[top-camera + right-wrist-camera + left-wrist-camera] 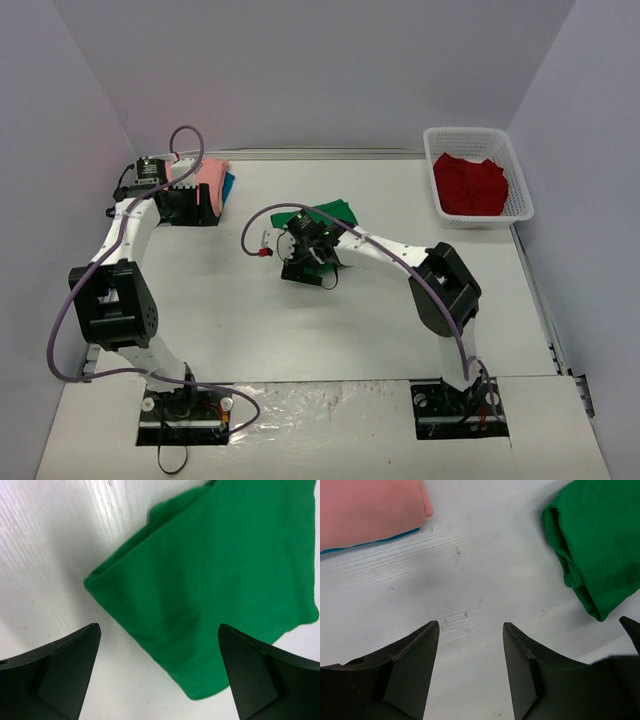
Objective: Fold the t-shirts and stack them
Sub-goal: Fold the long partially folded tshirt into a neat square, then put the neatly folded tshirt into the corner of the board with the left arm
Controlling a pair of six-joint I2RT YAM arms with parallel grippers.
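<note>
From the overhead camera, the left pincer (192,207) sits at the far left of the white counter (250,330), just beside a folded salmon-pink cloth t-shirt (212,180). That shirt lies on a teal-blue one (229,186). The right pincer (312,240) is at mid-counter over the near edge of a folded bright green cloth t-shirt (332,213). A crumpled red t-shirt (470,185) fills the white plastic mesh basket (478,133) at the far right.

From the left wrist, the left pincer (470,630) is partly parted and released. Only bare counter (470,570) shows between its dark fingers (415,660). The salmon-pink shirt (370,507) with the teal edge (380,541) under it is at upper left, and the green shirt (600,540) is at right.

From the right wrist, the right pincer (160,630) is spread wide and released, grasping nothing. The folded green shirt (215,580) lies flat on the counter (45,555) and spans the gap between the fingers (65,665).
</note>
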